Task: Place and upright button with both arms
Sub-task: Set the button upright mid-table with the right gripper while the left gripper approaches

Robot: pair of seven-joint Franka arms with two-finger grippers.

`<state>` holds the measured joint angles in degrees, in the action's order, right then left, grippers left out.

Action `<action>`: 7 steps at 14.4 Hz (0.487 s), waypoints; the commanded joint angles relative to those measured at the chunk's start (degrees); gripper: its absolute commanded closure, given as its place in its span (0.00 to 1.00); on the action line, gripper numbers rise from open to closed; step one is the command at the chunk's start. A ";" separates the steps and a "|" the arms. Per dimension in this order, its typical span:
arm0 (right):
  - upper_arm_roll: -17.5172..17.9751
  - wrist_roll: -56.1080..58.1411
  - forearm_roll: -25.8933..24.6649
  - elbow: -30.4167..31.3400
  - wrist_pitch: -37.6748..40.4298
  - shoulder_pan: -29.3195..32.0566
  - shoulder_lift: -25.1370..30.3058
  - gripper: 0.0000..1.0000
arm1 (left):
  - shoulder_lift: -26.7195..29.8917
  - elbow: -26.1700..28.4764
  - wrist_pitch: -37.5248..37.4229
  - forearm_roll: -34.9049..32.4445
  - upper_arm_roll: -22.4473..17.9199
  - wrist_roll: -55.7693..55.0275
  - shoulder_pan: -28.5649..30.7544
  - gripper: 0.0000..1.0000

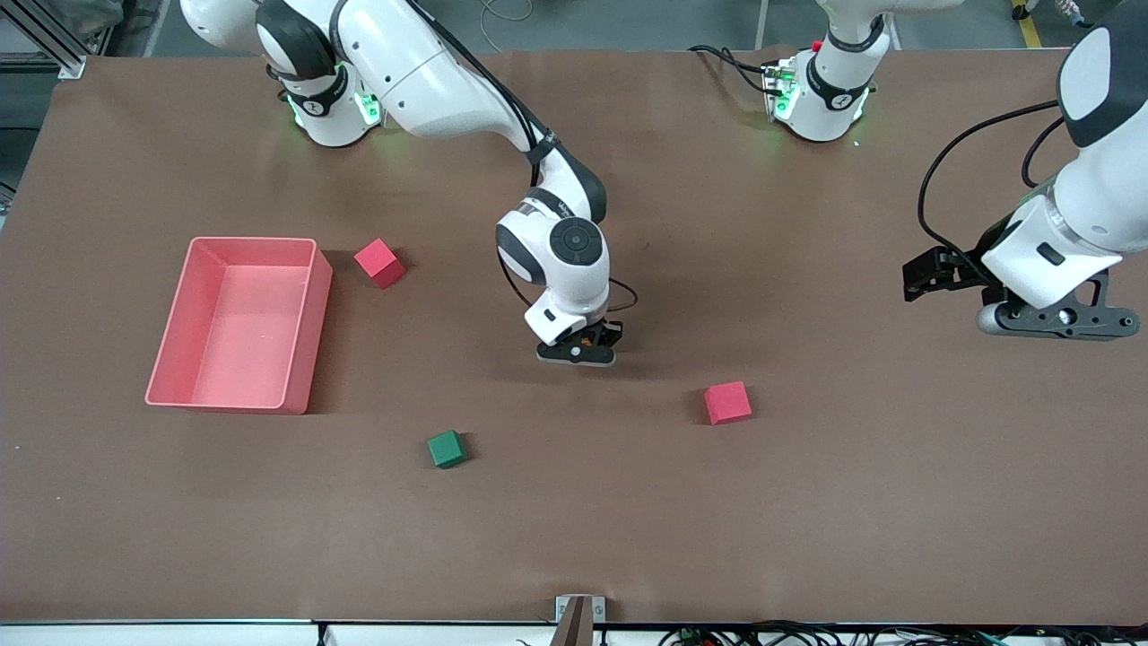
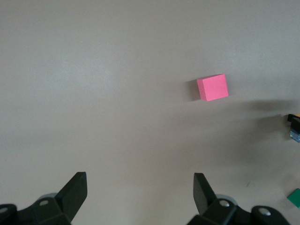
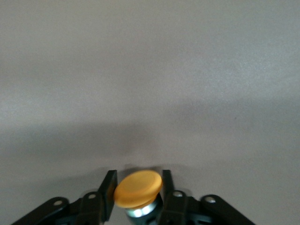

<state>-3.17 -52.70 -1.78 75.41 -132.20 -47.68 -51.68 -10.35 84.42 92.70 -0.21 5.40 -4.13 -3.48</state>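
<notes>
The button [image 3: 138, 188] sits between the fingers of the right gripper [image 1: 581, 345], which are opening around it, orange cap facing outward; the right wrist view shows this plainly, with bare table [image 3: 150, 70] past the cap. In the front view the same gripper hangs low over the middle of the table and its own wrist hides the button. Around it lie 3 cubes: a red cube [image 1: 727, 402] nearer the camera toward the left arm's end, a green cube [image 1: 447, 449] nearer the camera toward the right arm's end, and a 2nd red cube [image 1: 378, 262] farther from the camera, just beside a pink tray [image 1: 305, 332]. None touches the gripper. The left gripper [image 1: 933, 274] waits in the air over the left arm's end of the table, fingers [image 2: 75, 190] wide apart and holding nothing. Only the left wrist view catches the nearer red cube [image 2: 213, 87] from above, plus slivers of the button [image 2: 294, 127] and green cube [image 2: 295, 197] at its edge.
</notes>
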 commanded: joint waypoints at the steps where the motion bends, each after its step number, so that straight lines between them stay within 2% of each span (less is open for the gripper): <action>1: -0.69 0.22 -2.27 -1.41 1.07 -0.13 0.52 0.00 | -0.72 -0.49 0.99 0.03 -0.04 0.00 -0.56 0.00; 4: -1.66 0.23 -2.09 -1.41 5.18 0.57 3.42 0.00 | -2.03 -0.49 2.66 0.29 -0.04 -1.14 -2.05 0.00; 7: -4.03 0.66 -1.57 -1.49 13.97 1.70 10.95 0.00 | -5.81 -0.49 6.08 -0.14 -0.13 -5.79 -4.51 0.00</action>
<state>-6.33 -52.54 -2.59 72.01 -123.13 -47.34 -47.79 -13.30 84.56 96.41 -0.19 5.52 -7.18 -6.25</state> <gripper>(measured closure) 0.000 0.000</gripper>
